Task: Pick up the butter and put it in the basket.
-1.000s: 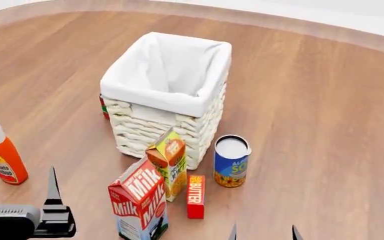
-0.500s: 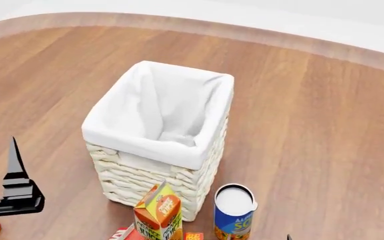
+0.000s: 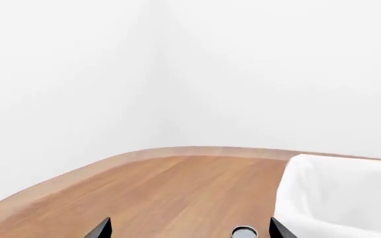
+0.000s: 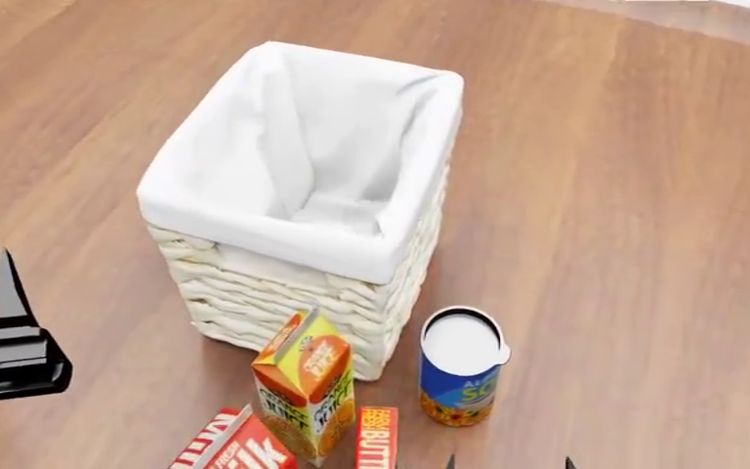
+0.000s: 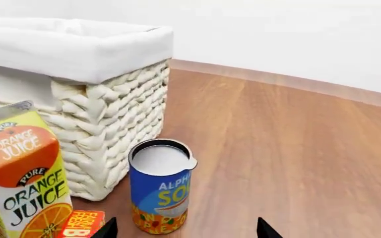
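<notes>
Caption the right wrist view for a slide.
Open right gripper faces soup can, orange juice carton, butter and basket.

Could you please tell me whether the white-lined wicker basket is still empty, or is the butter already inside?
Empty as far as visible: the cream woven wicker basket shows only white liner inside, and the slim red butter box lies outside on the table.

Wooden table [image 4: 636, 195] carries basket [image 4: 304, 283], juice carton [image 4: 305, 386], soup can [image 4: 461, 368], butter [image 4: 377, 449], milk carton [image 4: 234, 447].
</notes>
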Available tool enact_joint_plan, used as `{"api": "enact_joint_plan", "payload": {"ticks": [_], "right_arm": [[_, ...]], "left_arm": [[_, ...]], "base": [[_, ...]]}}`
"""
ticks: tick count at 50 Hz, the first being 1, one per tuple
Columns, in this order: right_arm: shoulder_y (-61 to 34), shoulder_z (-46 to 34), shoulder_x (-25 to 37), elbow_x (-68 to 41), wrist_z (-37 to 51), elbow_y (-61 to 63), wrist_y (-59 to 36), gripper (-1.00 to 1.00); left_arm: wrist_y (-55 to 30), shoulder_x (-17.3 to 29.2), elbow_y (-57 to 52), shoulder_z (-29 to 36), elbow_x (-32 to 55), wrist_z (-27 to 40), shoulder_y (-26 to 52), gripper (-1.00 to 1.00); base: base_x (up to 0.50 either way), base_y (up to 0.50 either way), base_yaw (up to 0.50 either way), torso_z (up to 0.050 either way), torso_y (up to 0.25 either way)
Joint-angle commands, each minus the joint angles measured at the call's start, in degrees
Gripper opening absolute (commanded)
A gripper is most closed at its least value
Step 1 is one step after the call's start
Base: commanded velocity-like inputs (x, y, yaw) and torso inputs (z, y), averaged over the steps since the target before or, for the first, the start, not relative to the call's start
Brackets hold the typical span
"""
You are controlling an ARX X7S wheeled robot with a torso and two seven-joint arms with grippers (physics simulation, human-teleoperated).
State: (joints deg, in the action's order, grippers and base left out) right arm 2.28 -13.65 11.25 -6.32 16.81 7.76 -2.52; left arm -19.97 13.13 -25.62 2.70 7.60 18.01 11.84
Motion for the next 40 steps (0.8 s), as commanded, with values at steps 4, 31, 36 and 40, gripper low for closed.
{"api": "enact_joint_plan", "payload": {"ticks": [4, 31, 36, 40], "right_arm": [[-0.22, 1.06, -0.76, 0.65, -0.74, -0.26, -0.24, 1.0], [3.01, -1.37, 0.84, 2.35, 0.75, 2.91, 1.91, 1.0], [5.53, -3.63, 0.58, 3.5, 0.67, 1.84, 5.55, 1.0], [2.92, -5.54, -0.22, 3.71, -0.71, -0.43, 5.87, 1.0]], "left_arm": [[0.24, -0.79, 2.22, -1.79, -1.14, -0.21, 1.95, 1.0], [-1.89, -0.65, 2.16, -3.09, 0.98, 1.29, 2.54, 1.0], [-3.32, -0.47, -0.4, -3.21, 1.34, 1.78, 0.97, 1.0], [-4.51, -0.06, -2.37, -3.53, 1.88, 1.87, 0.37, 1.0]], "base": [[0.0, 0.0, 0.0, 0.0, -0.25], [0.0, 0.0, 0.0, 0.0, -0.187], [0.0, 0.0, 0.0, 0.0, 0.0], [0.0, 0.0, 0.0, 0.0, 0.0]]}}
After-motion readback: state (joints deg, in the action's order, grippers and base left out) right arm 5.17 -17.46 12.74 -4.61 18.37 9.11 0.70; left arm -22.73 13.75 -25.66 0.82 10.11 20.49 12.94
